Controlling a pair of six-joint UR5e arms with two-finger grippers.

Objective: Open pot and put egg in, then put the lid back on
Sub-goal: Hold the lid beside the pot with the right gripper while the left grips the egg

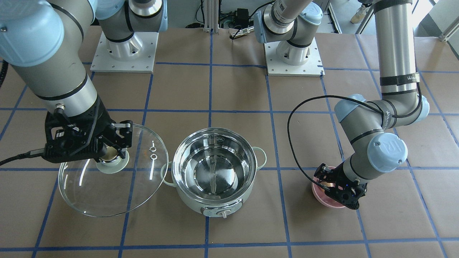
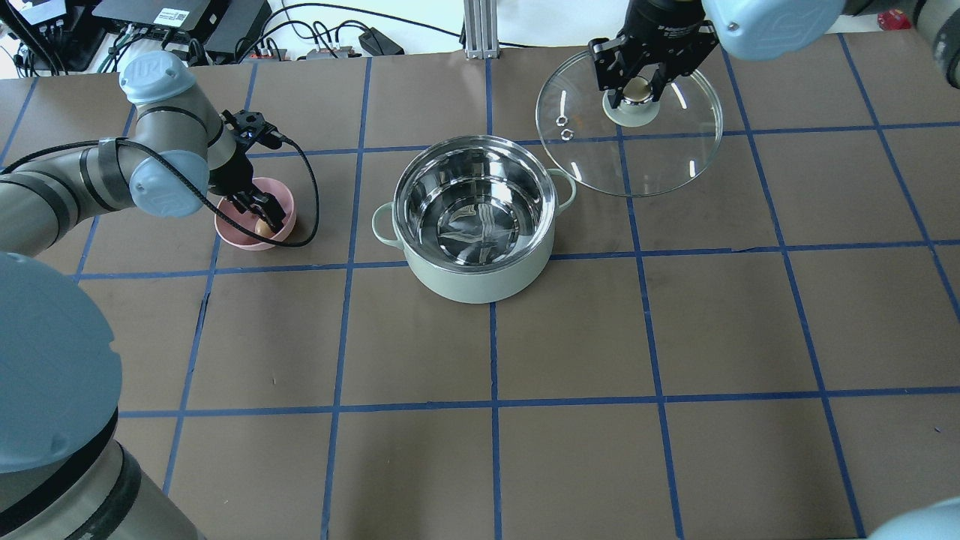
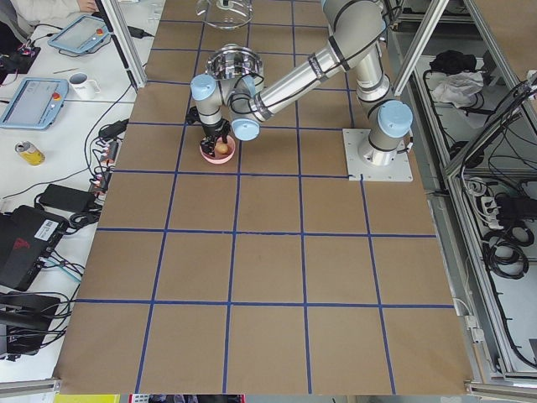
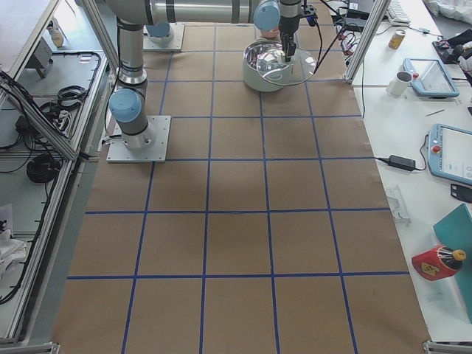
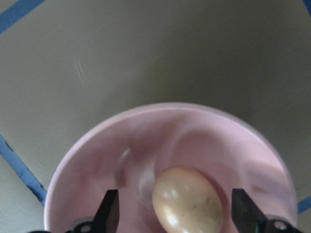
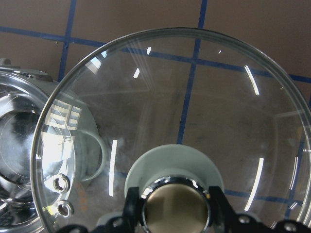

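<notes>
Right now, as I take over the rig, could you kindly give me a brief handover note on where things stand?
Right gripper: shut on the beige knob of the large clear glass lid, held off to one side of the pot.
Left gripper: open around the small tan-brown egg in the pink bowl, not yet gripping it.
Pale mint-green pot with steel interior: uncovered, empty.
Done: lid off.
Left: grasp egg, place it in pot, put lid back on.
</notes>
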